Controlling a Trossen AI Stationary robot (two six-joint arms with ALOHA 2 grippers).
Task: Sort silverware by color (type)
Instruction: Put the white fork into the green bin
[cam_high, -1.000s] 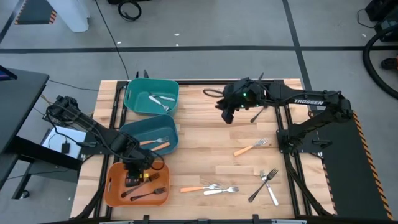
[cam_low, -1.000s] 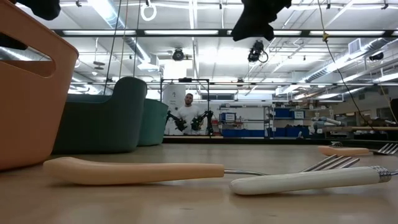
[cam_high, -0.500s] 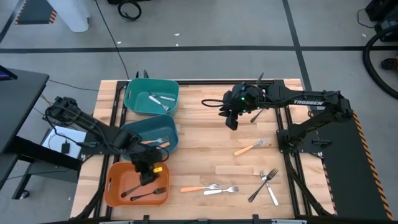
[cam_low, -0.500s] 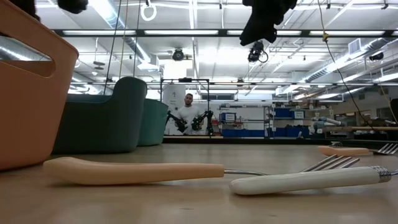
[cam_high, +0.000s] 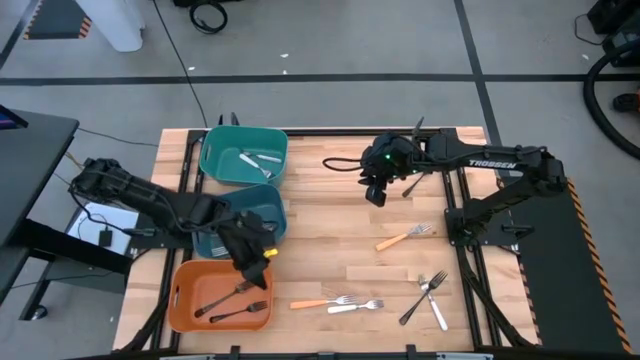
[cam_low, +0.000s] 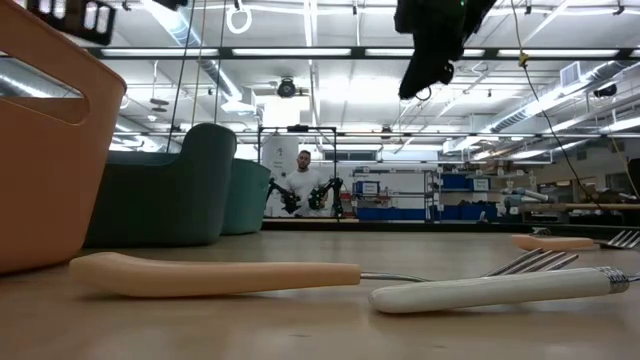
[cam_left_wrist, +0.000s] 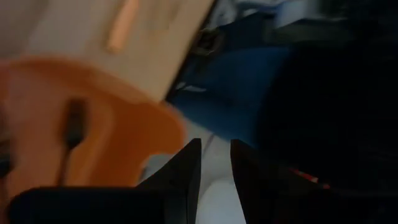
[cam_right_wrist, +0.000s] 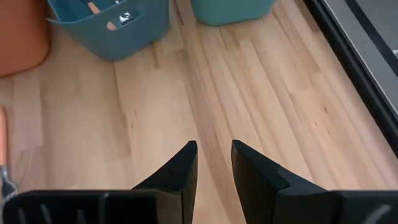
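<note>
My left gripper (cam_high: 254, 250) (cam_left_wrist: 214, 149) hovers part open over the far right corner of the orange bin (cam_high: 185, 295). Two black forks (cam_high: 226, 298) lie flat in the orange bin. White forks (cam_high: 256, 158) lie in the teal bin (cam_high: 243, 155). My right gripper (cam_high: 375, 192) (cam_right_wrist: 214, 149) hangs open over bare table at the far middle. On the table lie an orange-handled fork (cam_high: 404, 238), another orange-handled fork (cam_high: 320, 302) beside a white fork (cam_high: 356, 307), a crossed black and white pair (cam_high: 430, 296), and a black fork (cam_high: 415, 184) half under the right arm.
The three bins stand in a column on the table's left side. The right arm's base and cables fill the right edge (cam_high: 500, 215). Open wood lies between the bins and the loose forks. A person shows far behind the table (cam_low: 302, 165).
My left gripper has risen out of the orange bin and moved toward the table's right and far side, ending over the orange bin's far right corner; two black forks stay lying in the orange bin. My right gripper has drifted a little toward the right edge.
</note>
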